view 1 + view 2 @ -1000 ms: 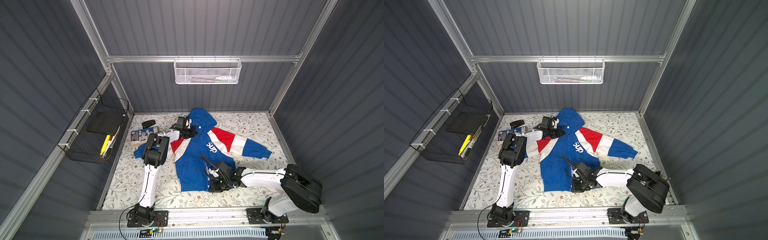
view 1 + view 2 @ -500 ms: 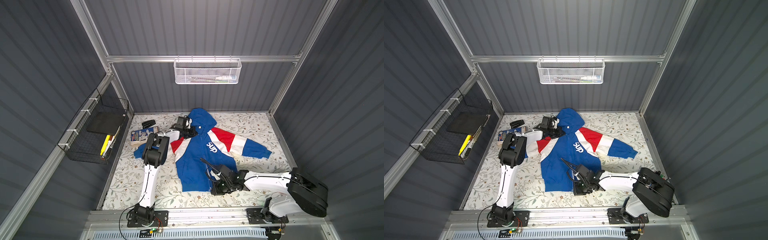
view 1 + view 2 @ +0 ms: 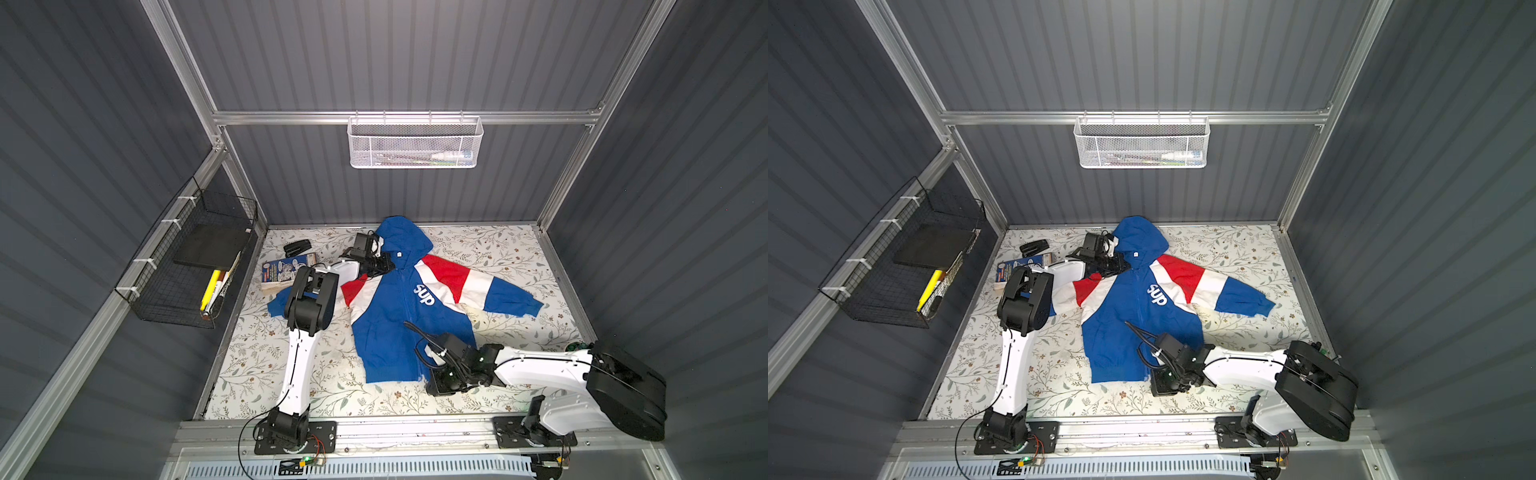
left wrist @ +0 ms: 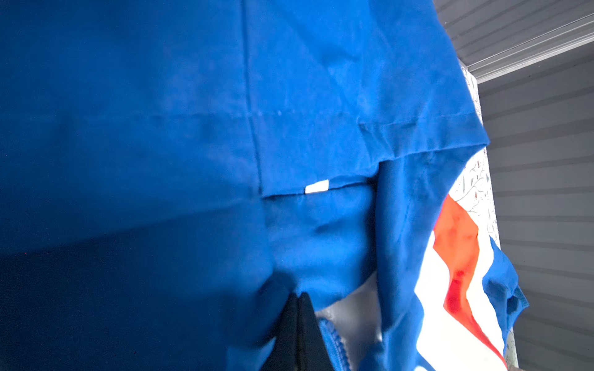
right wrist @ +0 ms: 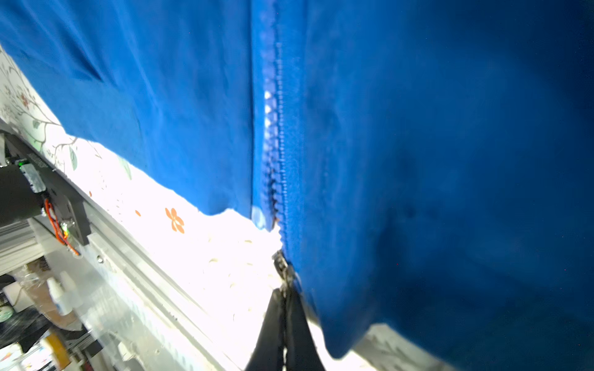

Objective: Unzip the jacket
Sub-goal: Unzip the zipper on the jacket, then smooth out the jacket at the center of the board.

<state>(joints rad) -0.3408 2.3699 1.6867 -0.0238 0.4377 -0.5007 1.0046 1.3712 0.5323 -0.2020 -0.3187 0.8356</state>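
The blue jacket (image 3: 390, 316) (image 3: 1121, 316) with red and white shoulder panels lies flat on the floral table, hood toward the back wall. My left gripper (image 3: 388, 266) (image 3: 1121, 264) (image 4: 297, 294) is shut on blue fabric at the collar, beside the top of the zipper teeth (image 4: 334, 340) and the white lining (image 4: 353, 308). My right gripper (image 3: 428, 380) (image 3: 1152, 379) (image 5: 284, 290) is shut on the metal zipper pull (image 5: 280, 260), which sits just past the hem. The zipper (image 5: 273, 135) runs up from there.
A book (image 3: 286, 268) and a small black object (image 3: 297, 247) lie at the back left of the table (image 3: 498, 257). A black wire basket (image 3: 195, 266) hangs on the left wall and a white mesh basket (image 3: 415, 143) on the back wall. The aluminium rail (image 3: 415, 428) borders the front edge.
My right gripper has slid toward the front edge, from over the lower jacket to its hem, and the right arm has dropped lower. The left arm has not moved.
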